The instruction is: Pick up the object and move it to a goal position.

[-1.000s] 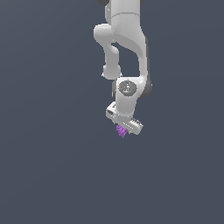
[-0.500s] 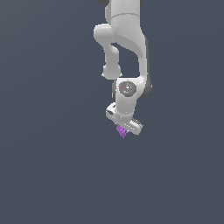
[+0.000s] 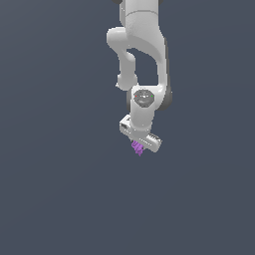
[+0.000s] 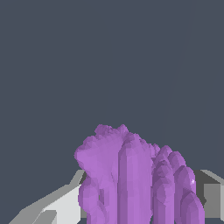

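Note:
The object [image 3: 137, 147] is a bright purple lumpy cluster of round-tipped columns. It hangs under the white gripper [image 3: 139, 146] in the middle of the exterior view. The gripper is shut on it and holds it off the dark grey ground. In the wrist view the purple object [image 4: 131, 179] fills the lower middle of the picture, with a light grey finger [image 4: 57, 205] on one side and a darker finger [image 4: 212, 192] on the other. No goal marker shows in either view.
The white arm [image 3: 142, 55] comes down from the top of the exterior view. Everything else is a plain dark grey surface [image 3: 60, 189].
The arm and the purple object stand almost where they were; the object sits very slightly higher under the gripper than a second ago.

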